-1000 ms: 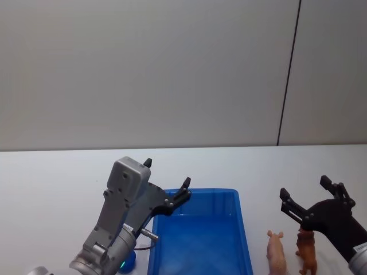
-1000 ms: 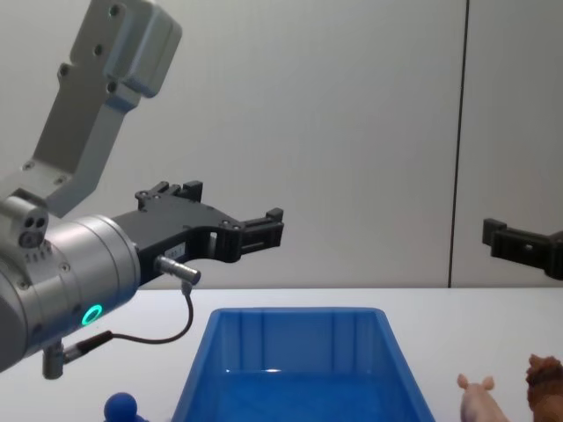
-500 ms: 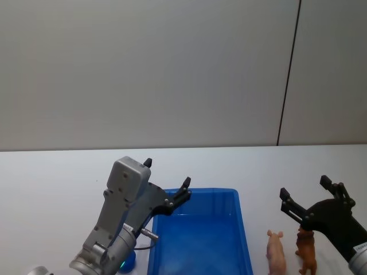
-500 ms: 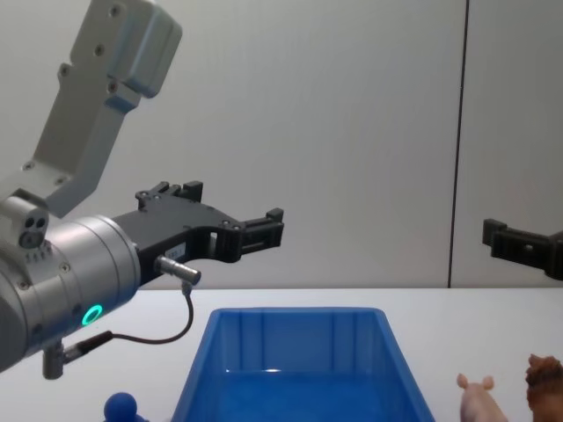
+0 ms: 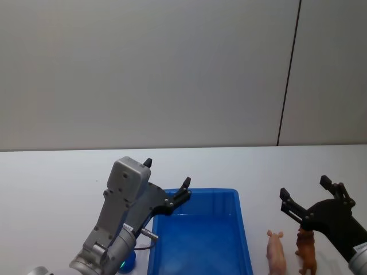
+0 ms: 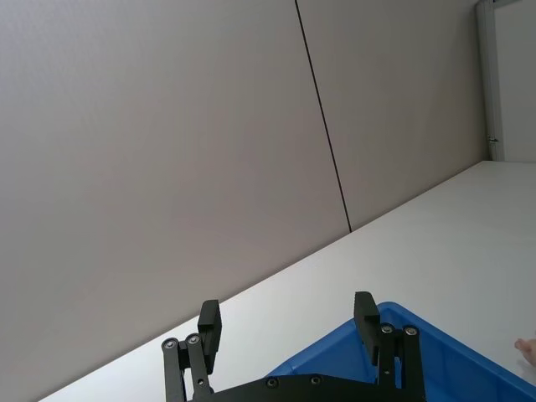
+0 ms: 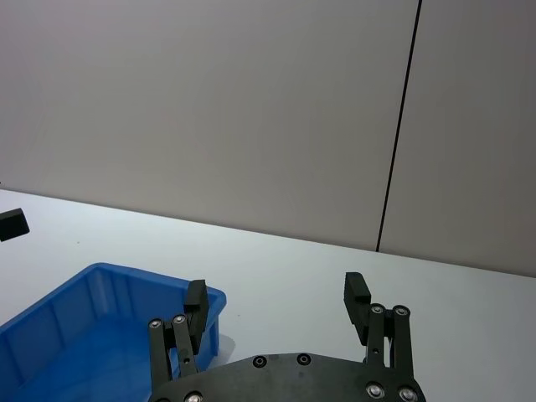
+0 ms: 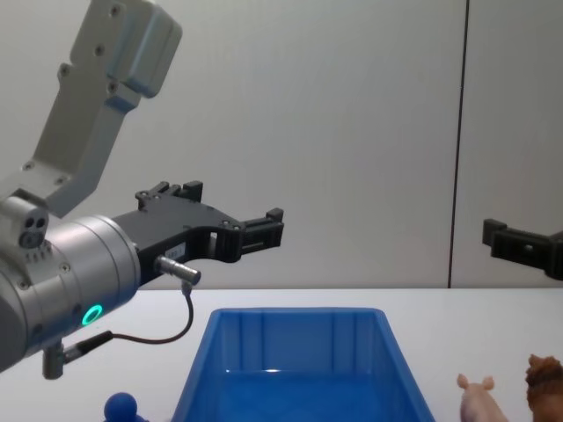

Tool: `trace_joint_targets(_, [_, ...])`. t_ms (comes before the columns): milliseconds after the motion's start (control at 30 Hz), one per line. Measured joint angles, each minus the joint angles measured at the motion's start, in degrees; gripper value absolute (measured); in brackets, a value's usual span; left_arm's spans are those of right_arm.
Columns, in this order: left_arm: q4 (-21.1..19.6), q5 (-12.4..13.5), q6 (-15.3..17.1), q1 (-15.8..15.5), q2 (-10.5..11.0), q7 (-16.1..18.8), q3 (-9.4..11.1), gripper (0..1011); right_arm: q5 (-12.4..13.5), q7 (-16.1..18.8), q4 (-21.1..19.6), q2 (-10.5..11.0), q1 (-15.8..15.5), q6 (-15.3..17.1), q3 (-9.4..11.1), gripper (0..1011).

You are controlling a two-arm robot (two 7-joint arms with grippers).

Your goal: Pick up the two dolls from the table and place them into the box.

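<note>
The blue box point(image 5: 200, 191) sits empty on the white table, also low in the chest view point(image 8: 299, 313). The brown doll point(image 5: 307, 252) stands right of the box, next to a pink pig. The blue doll point(image 8: 120, 406) with its round top lies left of the box, partly behind my left arm in the head view point(image 5: 131, 260). My left gripper point(image 5: 167, 173) hovers open above the box's far-left corner, holding nothing. My right gripper point(image 5: 304, 188) is open and empty in the air just above the brown doll.
A pink pig figure point(image 5: 276, 252) lies between the box and the brown doll. A plain grey wall with a dark vertical seam point(image 5: 288, 74) stands behind the table. White tabletop stretches beyond the box and to both sides.
</note>
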Motion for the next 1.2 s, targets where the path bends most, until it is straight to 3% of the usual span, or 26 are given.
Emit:
trace_joint_targets(500, [0.0,0.0,0.0,0.0,0.0,0.0,0.0,1001,0.26,-0.51,0.0,0.25,-0.22,0.94,0.37,1001])
trace_joint_targets(1200, [0.0,0.0,0.0,0.0,0.0,0.01,0.0,1001,-0.14,-5.23,-0.35,0.7,-3.1,7.83,0.7,1001])
